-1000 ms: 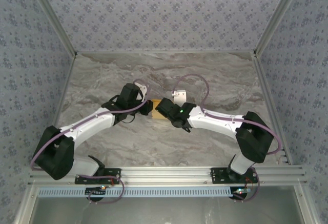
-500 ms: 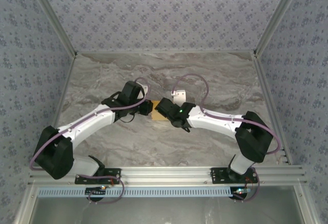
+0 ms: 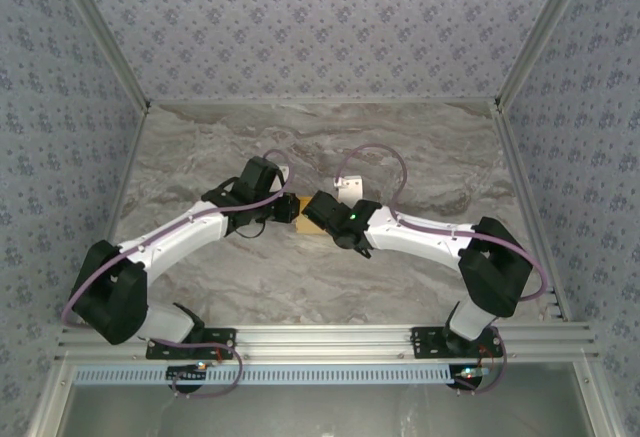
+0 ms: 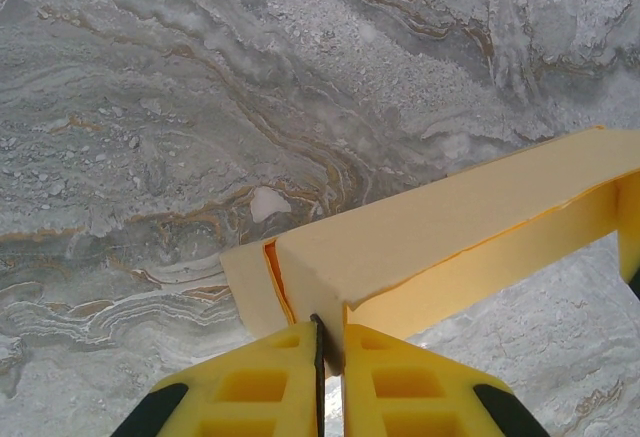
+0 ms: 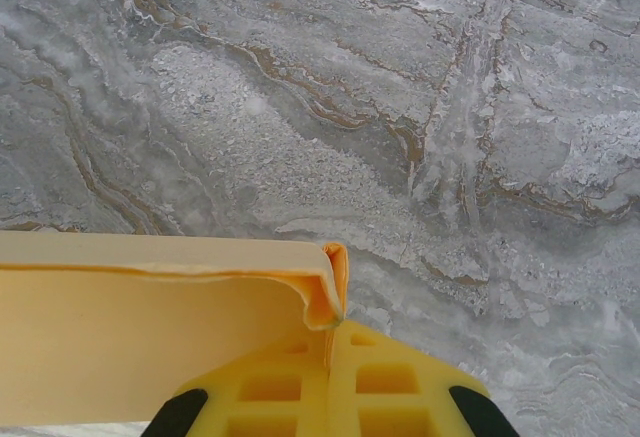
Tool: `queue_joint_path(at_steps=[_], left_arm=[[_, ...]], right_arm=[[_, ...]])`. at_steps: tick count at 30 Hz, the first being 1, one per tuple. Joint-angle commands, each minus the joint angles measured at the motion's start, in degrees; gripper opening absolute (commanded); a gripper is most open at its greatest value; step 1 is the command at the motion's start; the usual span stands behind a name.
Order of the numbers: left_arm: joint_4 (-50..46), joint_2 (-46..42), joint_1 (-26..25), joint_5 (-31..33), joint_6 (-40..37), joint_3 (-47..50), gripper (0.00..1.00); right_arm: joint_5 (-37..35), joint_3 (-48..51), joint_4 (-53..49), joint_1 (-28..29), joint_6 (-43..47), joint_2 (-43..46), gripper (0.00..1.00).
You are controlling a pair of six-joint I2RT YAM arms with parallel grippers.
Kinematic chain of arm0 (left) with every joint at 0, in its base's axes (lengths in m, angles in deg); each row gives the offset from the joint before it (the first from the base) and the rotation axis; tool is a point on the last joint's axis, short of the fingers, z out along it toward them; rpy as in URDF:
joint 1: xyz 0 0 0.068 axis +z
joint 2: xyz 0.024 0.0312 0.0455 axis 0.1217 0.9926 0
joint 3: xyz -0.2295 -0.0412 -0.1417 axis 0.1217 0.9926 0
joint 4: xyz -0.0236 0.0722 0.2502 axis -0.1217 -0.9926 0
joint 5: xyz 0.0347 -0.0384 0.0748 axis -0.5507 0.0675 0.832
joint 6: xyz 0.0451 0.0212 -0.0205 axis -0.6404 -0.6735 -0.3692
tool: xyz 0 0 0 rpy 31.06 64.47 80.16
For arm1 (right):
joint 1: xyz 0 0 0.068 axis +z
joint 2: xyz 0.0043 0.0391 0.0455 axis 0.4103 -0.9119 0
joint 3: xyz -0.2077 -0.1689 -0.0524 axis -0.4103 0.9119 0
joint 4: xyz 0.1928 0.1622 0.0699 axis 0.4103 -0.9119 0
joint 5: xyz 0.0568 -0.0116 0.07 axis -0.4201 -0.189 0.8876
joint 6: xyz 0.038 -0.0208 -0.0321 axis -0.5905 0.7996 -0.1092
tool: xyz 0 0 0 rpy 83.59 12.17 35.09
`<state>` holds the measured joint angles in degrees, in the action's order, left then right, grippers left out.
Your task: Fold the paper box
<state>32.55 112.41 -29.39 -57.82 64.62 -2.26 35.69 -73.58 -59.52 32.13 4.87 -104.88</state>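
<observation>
The paper box point(image 3: 303, 213) is orange-yellow card, partly folded, held between both arms at the middle of the table. My left gripper point(image 4: 331, 340) is shut on a wall of the paper box point(image 4: 440, 227), pinching the card between its yellow fingers point(image 4: 270, 377). My right gripper point(image 5: 329, 342) is shut on the opposite side, where a curled corner of the paper box point(image 5: 150, 327) sits at its fingers point(image 5: 400, 377). In the top view the left gripper point(image 3: 288, 208) and right gripper point(image 3: 316, 207) meet at the box, which they mostly cover.
Grey marbled tabletop point(image 3: 300, 137) lies all around, bounded by patterned walls point(image 3: 320, 17) at the back and sides. An aluminium rail point(image 3: 330, 339) runs along the near edge at the arm bases.
The left arm has shifted slightly right, toward the right gripper, bringing its gripper closer against the box. The right arm has barely moved.
</observation>
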Motion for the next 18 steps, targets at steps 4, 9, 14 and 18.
queue_joint_path(at_steps=[4,9,14,18], left_arm=[[0.34,0.00,-0.75,-0.47,-1.72,2.77,0.11],[2.74,-1.62,-0.88,2.51,-2.75,7.15,0.11],[5.89,-0.56,-1.73,7.04,-4.31,10.44,0.10],[6.82,0.44,-2.52,10.21,-5.24,10.91,0.10]], right_arm=[[4.30,0.40,-2.25,0.84,-1.16,-2.08,0.00],[4.17,0.48,-2.18,0.85,-1.43,-2.02,0.00],[3.88,0.55,-2.21,0.73,-1.38,-1.81,0.00],[3.04,1.54,-2.39,0.34,-0.67,0.23,0.12]])
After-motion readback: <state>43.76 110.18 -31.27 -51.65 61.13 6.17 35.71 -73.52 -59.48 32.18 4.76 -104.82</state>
